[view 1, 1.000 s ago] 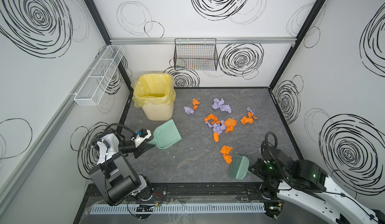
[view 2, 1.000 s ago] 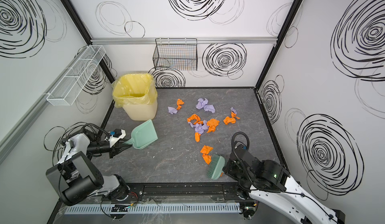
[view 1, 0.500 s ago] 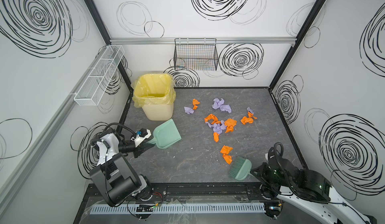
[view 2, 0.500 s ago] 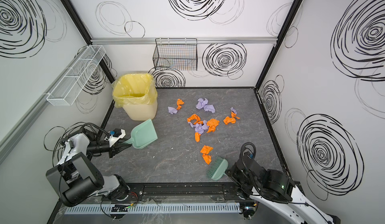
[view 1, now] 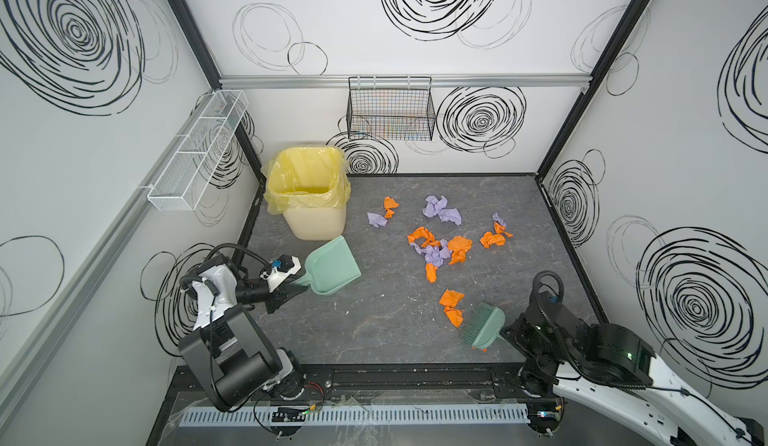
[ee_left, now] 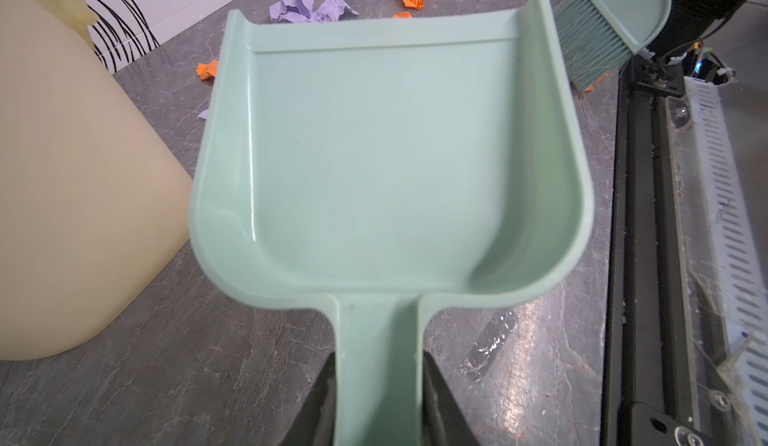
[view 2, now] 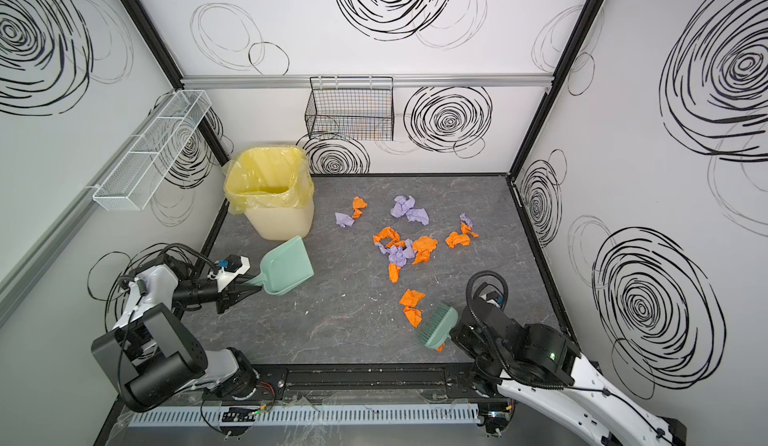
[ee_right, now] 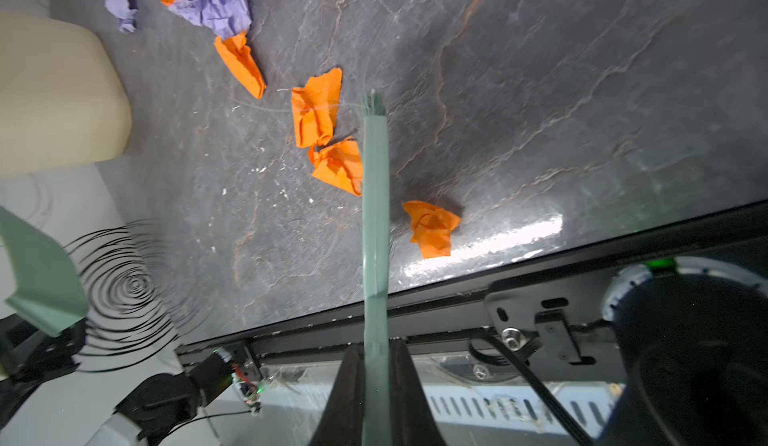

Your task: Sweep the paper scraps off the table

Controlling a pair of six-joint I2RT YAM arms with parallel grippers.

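Note:
Orange and lilac paper scraps [view 1: 440,248] lie scattered over the middle and right of the dark grey table [view 1: 374,332] in both top views. My left gripper [ee_left: 378,381] is shut on the handle of a mint-green dustpan [view 1: 332,265], which is held empty above the table near the bin. My right gripper [ee_right: 376,381] is shut on the handle of a green brush [view 1: 484,325], with its bristles beside two orange scraps [ee_right: 338,165]. A third orange scrap [ee_right: 432,226] lies on the brush's other side, near the front edge.
A cream bin with a yellow bag [view 1: 309,199] stands at the back left, just behind the dustpan. A black wire basket [view 1: 390,109] hangs on the back wall and a white mesh shelf [view 1: 199,149] on the left wall. A black rail [view 1: 395,381] borders the front edge.
My right arm dipped toward the front edge and came back, tilting the brush; the brush stays by the same orange scraps. The left arm and dustpan have not moved.

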